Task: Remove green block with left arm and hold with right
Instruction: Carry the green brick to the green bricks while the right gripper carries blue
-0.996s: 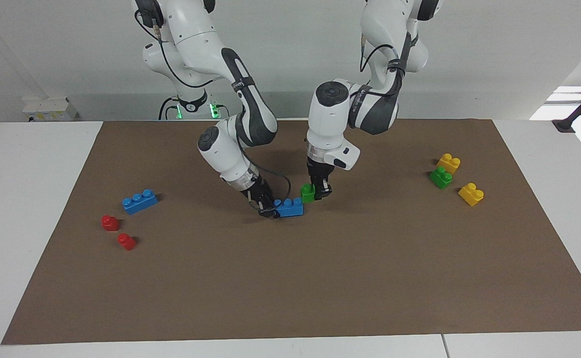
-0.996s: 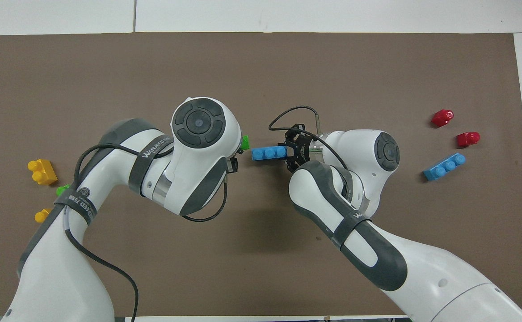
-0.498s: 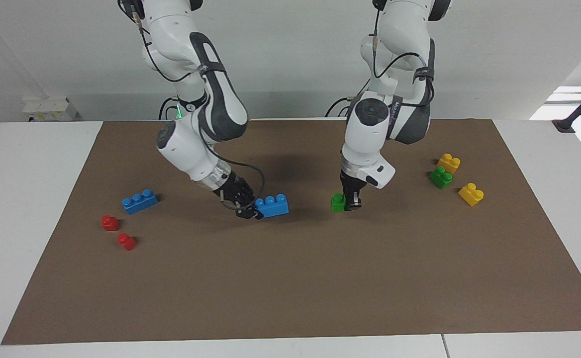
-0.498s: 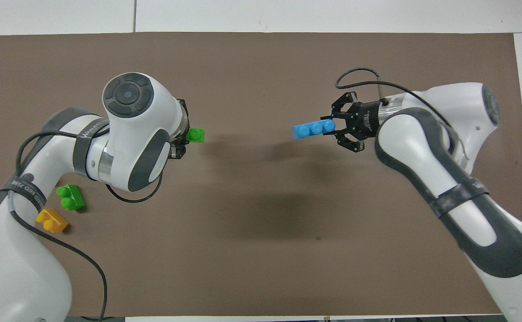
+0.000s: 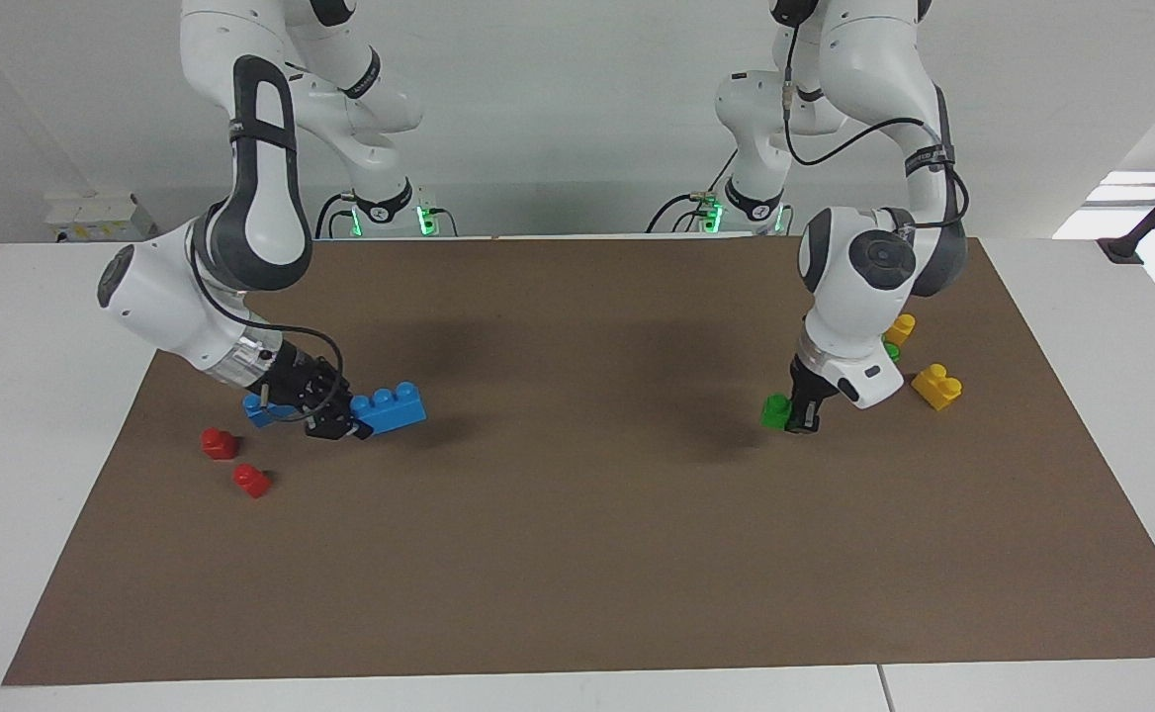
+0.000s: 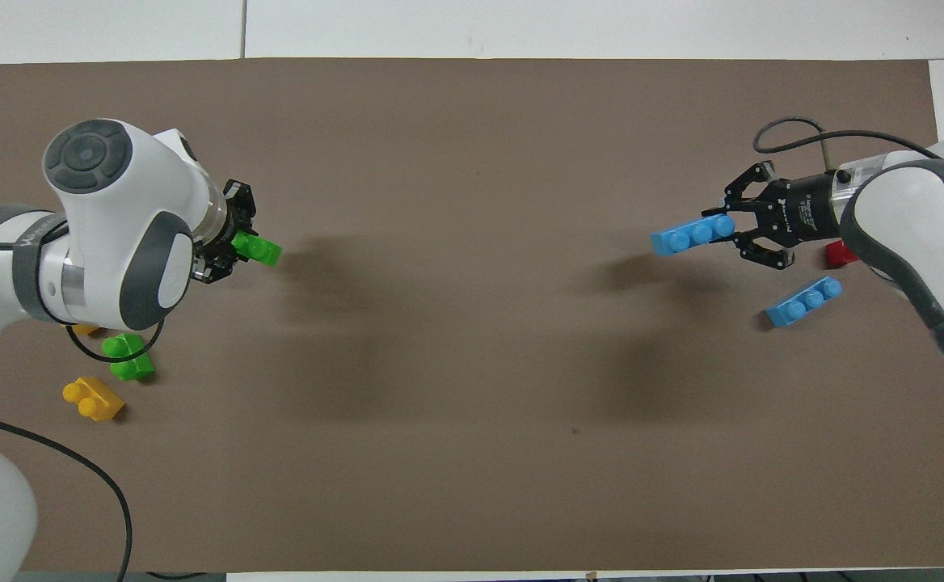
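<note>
You see a matt brown mat (image 6: 472, 453) – paper or thin board by its look – laid on a smooth white table (image 5: 44, 326). The green block (image 6: 257, 249), blue brick (image 6: 692, 234), red pieces (image 5: 236, 461) and yellow bricks (image 5: 936, 386) look like smooth, slightly shiny moulded plastic. Both arms wear glossy white shells with matt dark covers – the right arm (image 5: 241, 198) shows a bright metal wrist ring.

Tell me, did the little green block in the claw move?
Yes. The green block, held by the left claw, has travelled toward the left arm's end of the mat, closer to the yellow brick.
</note>
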